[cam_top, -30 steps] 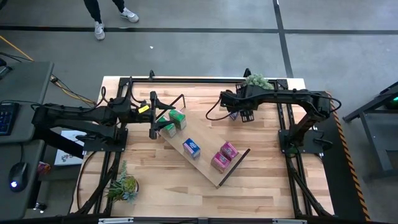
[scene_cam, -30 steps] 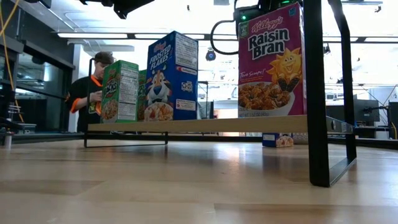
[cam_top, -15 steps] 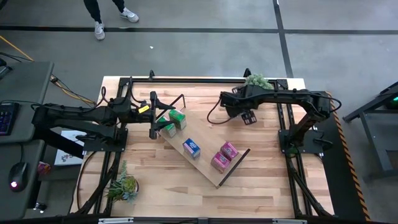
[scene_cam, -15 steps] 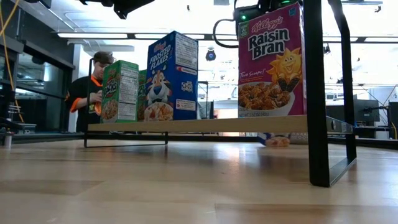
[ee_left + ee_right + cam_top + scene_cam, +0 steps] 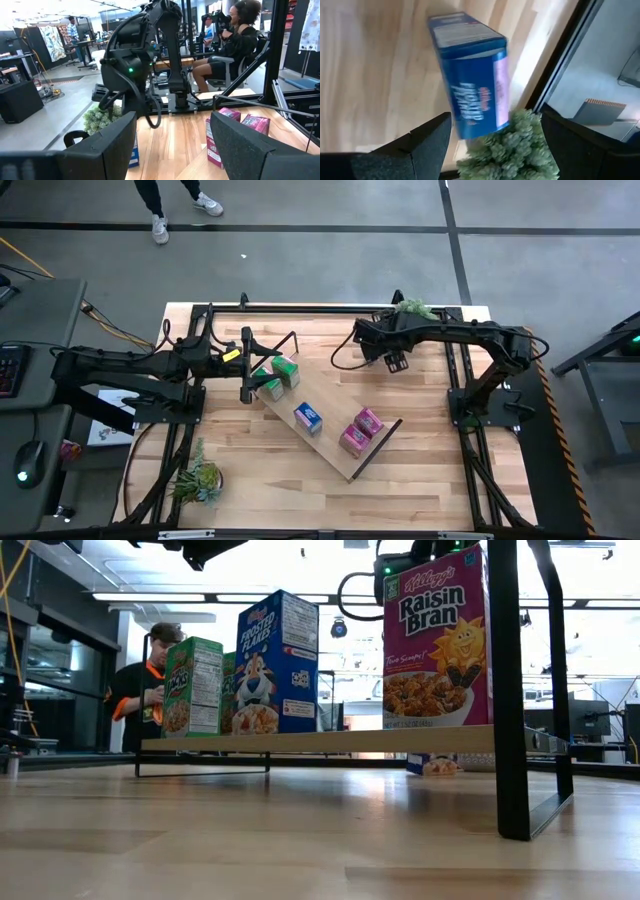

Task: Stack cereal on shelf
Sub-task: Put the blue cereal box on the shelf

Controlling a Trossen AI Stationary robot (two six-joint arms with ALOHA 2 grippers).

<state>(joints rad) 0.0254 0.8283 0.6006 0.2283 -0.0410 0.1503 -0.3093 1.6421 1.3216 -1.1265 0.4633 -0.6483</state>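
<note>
A: Status of the long light-wood shelf board [image 5: 330, 442]?

B: 5 small cardboard cereal boxes [image 5: 308, 417] stand on it. 1 blue cardboard box [image 5: 472, 75] stands off it, beside the green potted plant [image 5: 512, 145].

A: Grippers?

B: Right gripper [image 5: 492, 145] open above that box. Left gripper [image 5: 247, 383] open near the shelf's end, holding nothing.

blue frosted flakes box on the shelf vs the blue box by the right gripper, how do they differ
The blue box on the shelf stands upright on the board; the blue box off the shelf sits on the tabletop beside a potted plant. The first stands between other cereal boxes, the second apart from them. Both are blue cardboard.
</note>
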